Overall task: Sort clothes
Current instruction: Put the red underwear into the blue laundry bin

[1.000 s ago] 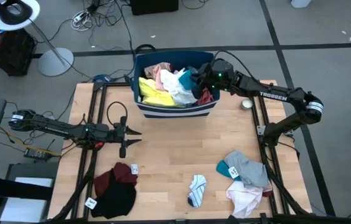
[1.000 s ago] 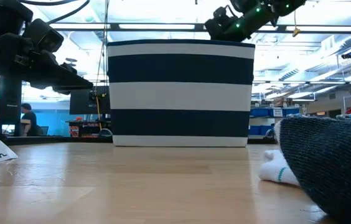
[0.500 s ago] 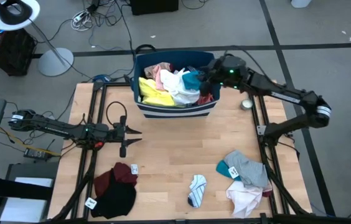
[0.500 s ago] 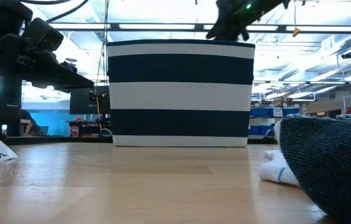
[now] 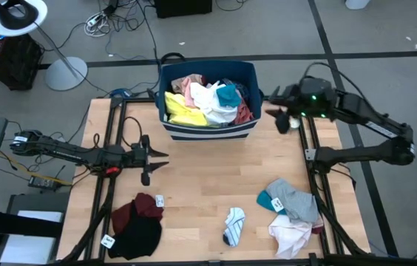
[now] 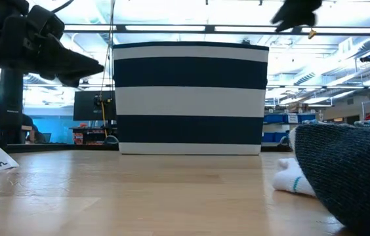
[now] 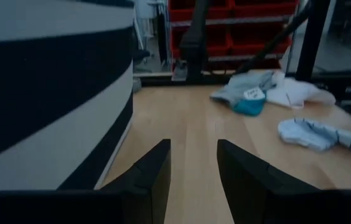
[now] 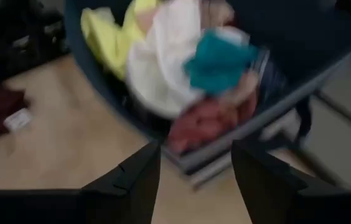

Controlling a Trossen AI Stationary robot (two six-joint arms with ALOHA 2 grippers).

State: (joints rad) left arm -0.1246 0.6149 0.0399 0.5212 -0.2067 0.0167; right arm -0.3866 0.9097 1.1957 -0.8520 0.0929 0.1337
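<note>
Clothes [image 5: 207, 100] still heaped in striped bin [image 5: 249, 74], three sorted piles on table [image 5: 208, 170]. Right gripper [image 5: 276, 112] withdrawn beside bin, wide, empty: grab failed. Left gripper [image 5: 157, 162] rising, open.

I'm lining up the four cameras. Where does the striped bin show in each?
High view: striped bin at the table's far edge, centre, full of clothes.
Low view: bin fills the middle, side-on.
Left wrist view: its striped wall fills one side.
Right wrist view: seen from above, clothes inside.
Shared landmark: the light wooden table.
</note>
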